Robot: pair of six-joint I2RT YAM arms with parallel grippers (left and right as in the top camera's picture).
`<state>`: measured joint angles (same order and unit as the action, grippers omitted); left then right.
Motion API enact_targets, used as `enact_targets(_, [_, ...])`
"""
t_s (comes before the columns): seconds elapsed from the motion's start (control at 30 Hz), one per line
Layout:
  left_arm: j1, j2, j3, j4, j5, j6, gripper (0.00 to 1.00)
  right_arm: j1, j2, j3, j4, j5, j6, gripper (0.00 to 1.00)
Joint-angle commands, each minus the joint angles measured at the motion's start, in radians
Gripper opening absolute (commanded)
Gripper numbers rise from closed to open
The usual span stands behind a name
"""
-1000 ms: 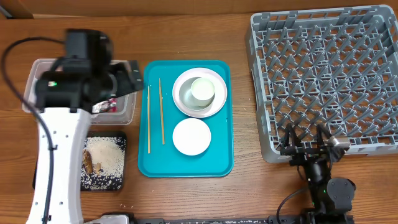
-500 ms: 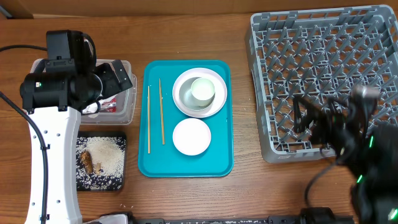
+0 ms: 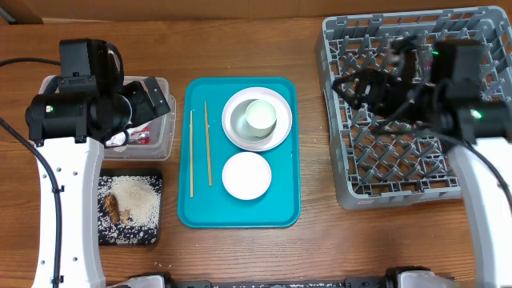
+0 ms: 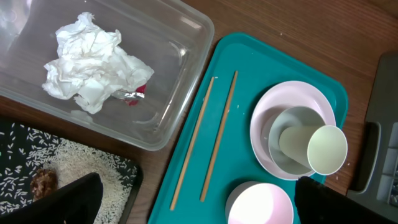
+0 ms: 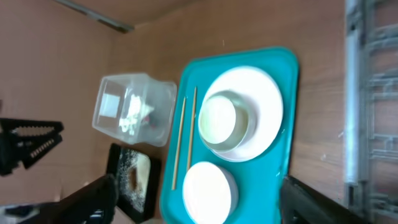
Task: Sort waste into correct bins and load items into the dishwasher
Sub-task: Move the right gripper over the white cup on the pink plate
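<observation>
A crumpled white tissue and a small red wrapper lie in the clear tub. Rice and a brown scrap lie in the black tray. On the teal tray are two chopsticks, a white plate holding a bowl with a cup in it, and a second white bowl. My left gripper hovers open and empty over the tub's right end. My right gripper hovers open and empty over the left part of the grey dish rack.
The wooden table carries the tub and black tray at the left, the teal tray in the middle and the rack at the right. The rack's left wall stands close to the teal tray's right edge.
My right arm has risen from the table's front right edge and swung up and left over the rack. My left arm shifted left a second ago and has since stayed still.
</observation>
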<state>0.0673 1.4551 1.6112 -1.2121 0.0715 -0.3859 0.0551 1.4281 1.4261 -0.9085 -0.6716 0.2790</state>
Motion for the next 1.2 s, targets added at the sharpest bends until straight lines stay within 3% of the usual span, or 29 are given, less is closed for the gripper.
enact_targets(0.0, [0.002, -0.002, 0.014, 0.001, 0.0, -0.007, 1.0, 0.096, 0.064, 0.026, 0.014, 0.049, 0.008, 0.78])
enact_targets(0.13, [0.002, -0.002, 0.014, 0.0, 0.0, -0.007, 1.0, 0.243, 0.137, 0.026, 0.059, 0.219, 0.005, 0.6])
enact_targets(0.17, [0.002, -0.002, 0.014, 0.0, 0.0, -0.007, 1.0, 0.277, 0.151, 0.026, 0.072, 0.269, 0.005, 0.52])
enact_targets(0.2, [0.002, -0.002, 0.014, 0.001, 0.0, -0.007, 1.0, 0.323, 0.167, 0.026, 0.092, 0.339, 0.005, 0.38])
enact_targets(0.23, [0.002, -0.002, 0.014, 0.0, 0.0, -0.007, 1.0, 0.344, 0.174, 0.026, 0.102, 0.373, 0.005, 0.32])
enact_targets(0.33, [0.002, -0.002, 0.014, 0.0, 0.0, -0.007, 1.0, 0.431, 0.208, 0.026, 0.148, 0.5, 0.005, 0.24])
enact_targets(0.47, [0.002, -0.002, 0.014, 0.0, 0.0, -0.007, 1.0, 0.518, 0.258, 0.026, 0.204, 0.613, 0.005, 0.24])
enact_targets(0.67, [0.002, -0.002, 0.014, 0.001, 0.0, -0.007, 1.0, 0.587, 0.353, 0.026, 0.277, 0.649, 0.004, 0.33])
enact_targets(1.0, [0.002, -0.002, 0.014, 0.0, 0.0, -0.007, 1.0, 0.607, 0.463, 0.026, 0.371, 0.647, -0.019, 0.36])
enact_targets(1.17, [0.002, -0.002, 0.014, 0.001, 0.0, -0.007, 1.0, 0.608, 0.493, 0.026, 0.404, 0.644, -0.072, 0.45])
